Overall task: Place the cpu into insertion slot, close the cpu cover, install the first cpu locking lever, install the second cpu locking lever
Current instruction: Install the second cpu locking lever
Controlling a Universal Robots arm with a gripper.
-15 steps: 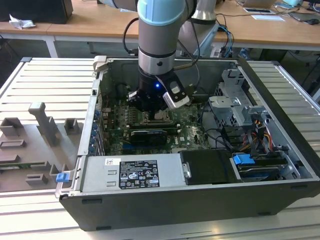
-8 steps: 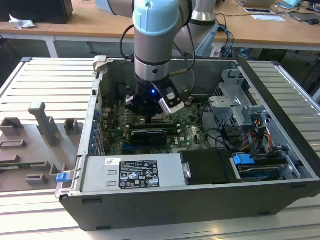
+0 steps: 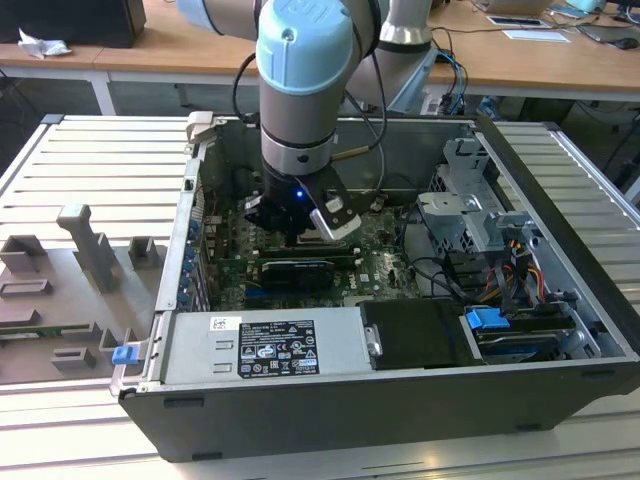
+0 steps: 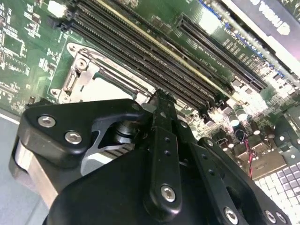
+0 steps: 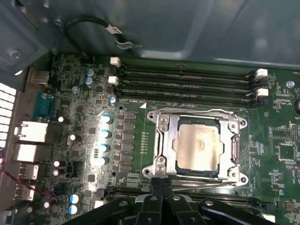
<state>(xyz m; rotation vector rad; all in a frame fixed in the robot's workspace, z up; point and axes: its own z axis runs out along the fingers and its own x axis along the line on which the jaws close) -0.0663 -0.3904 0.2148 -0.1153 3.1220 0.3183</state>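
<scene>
In the first wrist view the cpu (image 5: pixel 199 147) lies flat in the insertion slot (image 5: pixel 240 123), its pale metal face showing through the window of the cpu cover (image 5: pixel 165 140), which lies down over it. Thin wire levers (image 5: pixel 187 112) run along the socket's edges. My gripper (image 5: pixel 161 183) is shut, its two black fingers pressed together with nothing between them, the tips right at one edge of the socket. In the second wrist view the fingertips (image 4: pixel 161 98) hang just above the socket's silver rim (image 4: pixel 86 77). In the exterior view the gripper (image 3: pixel 300 232) is lowered into the open computer case.
Long black memory slots (image 5: pixel 187 79) flank the socket. A black cable (image 5: pixel 89 23) loops by the case wall. The power supply (image 3: pixel 265 345), a drive cage (image 3: pixel 470 215) and bundled wires (image 3: pixel 520 265) crowd the case. A grey fixture (image 3: pixel 80 270) sits outside on the exterior view's left.
</scene>
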